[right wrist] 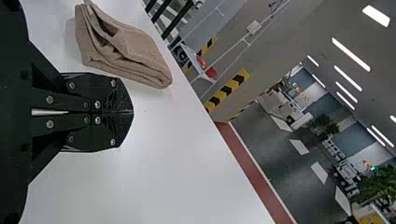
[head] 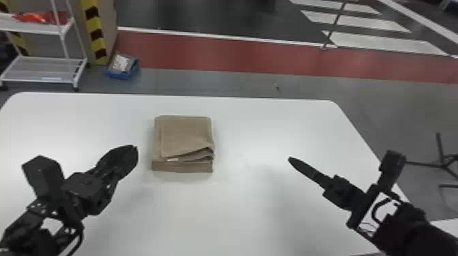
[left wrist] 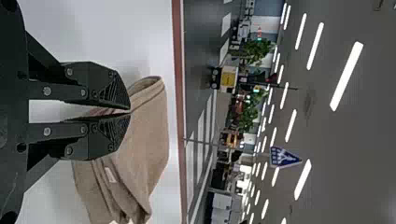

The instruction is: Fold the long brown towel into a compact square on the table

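1. Brown cloth is what you have here: the towel lies on the white table, folded into a small, thick block that is almost square.
2. You can see its layers at the side near you. The top one slants up there, and the folds under it puff out at your right. A little white tag peeks out by them.
3. Your left claw is over the table, near the towel's left side but apart from it. Its two fingers are open just a tiny bit, with a thin slit between them. It holds nothing. In its wrist view, you see some brown towel past the slit.
4. Your right claw is over the table too, well apart from the towel, on its right. Its fingers are pressed together, flat on flat. It holds nothing and touches nothing.
5. So the towel sits between your two claws, closer to the left one.
6. Behind the table, on your left, you have a white cart and a blue box on the floor.
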